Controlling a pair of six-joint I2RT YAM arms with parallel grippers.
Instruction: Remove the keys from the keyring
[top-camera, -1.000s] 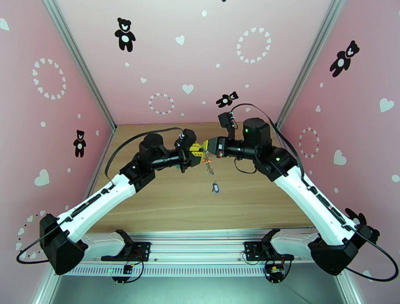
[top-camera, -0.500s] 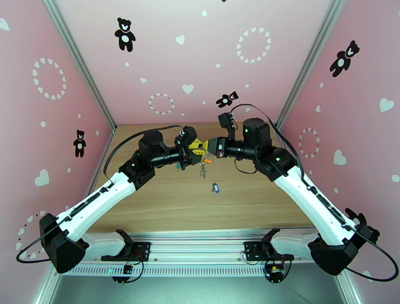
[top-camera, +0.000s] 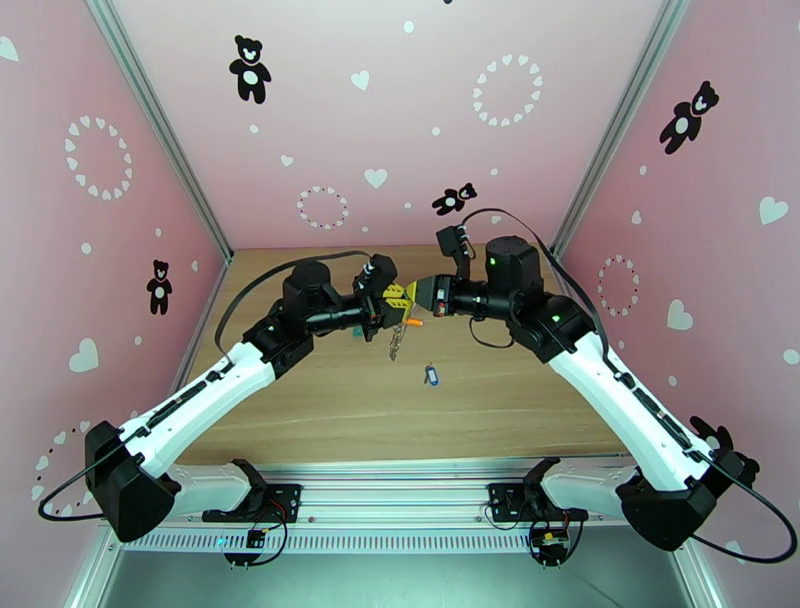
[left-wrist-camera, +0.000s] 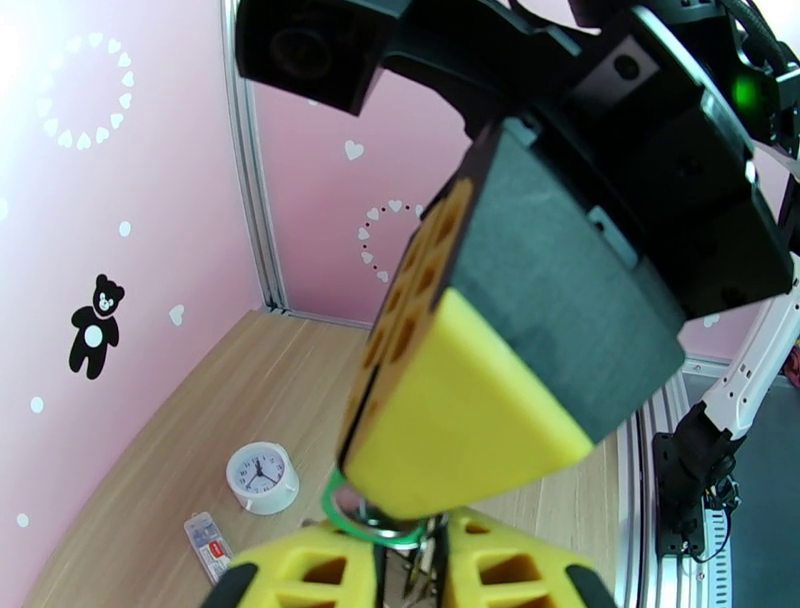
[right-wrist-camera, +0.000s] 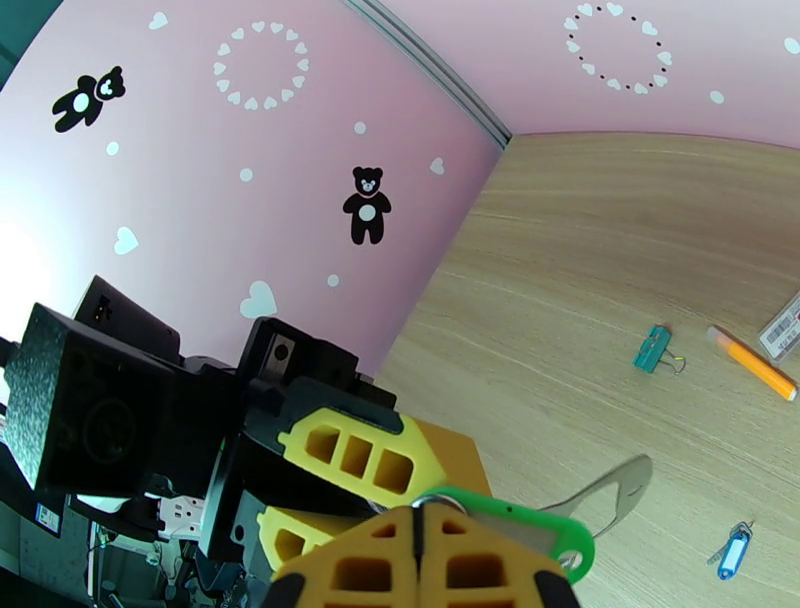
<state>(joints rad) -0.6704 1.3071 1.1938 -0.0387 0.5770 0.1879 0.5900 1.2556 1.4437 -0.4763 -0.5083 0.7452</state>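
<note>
My two grippers meet tip to tip above the middle of the table. The right gripper (right-wrist-camera: 418, 545) is shut on the green key (right-wrist-camera: 545, 535), whose metal blade sticks out to the right. The left gripper (top-camera: 396, 301) faces it, its jaws closed down on metal links of the keyring (top-camera: 396, 342), and the grey chain hangs below it. In the left wrist view the left gripper (left-wrist-camera: 410, 578) sits just under the right gripper's yellow fingers (left-wrist-camera: 470, 420). The blue key (top-camera: 431, 375) lies loose on the table, also in the right wrist view as the blue key (right-wrist-camera: 733, 553).
An orange pen (right-wrist-camera: 755, 363) and a teal binder clip (right-wrist-camera: 653, 348) lie on the wood behind the grippers. A small white clock (left-wrist-camera: 262, 477) and a white card (left-wrist-camera: 208, 545) lie further off. Pink walls close in three sides of the table (top-camera: 330, 400).
The left gripper opened a little, then closed down again and shifted slightly. The hanging chain swung to the left. The right arm held still.
</note>
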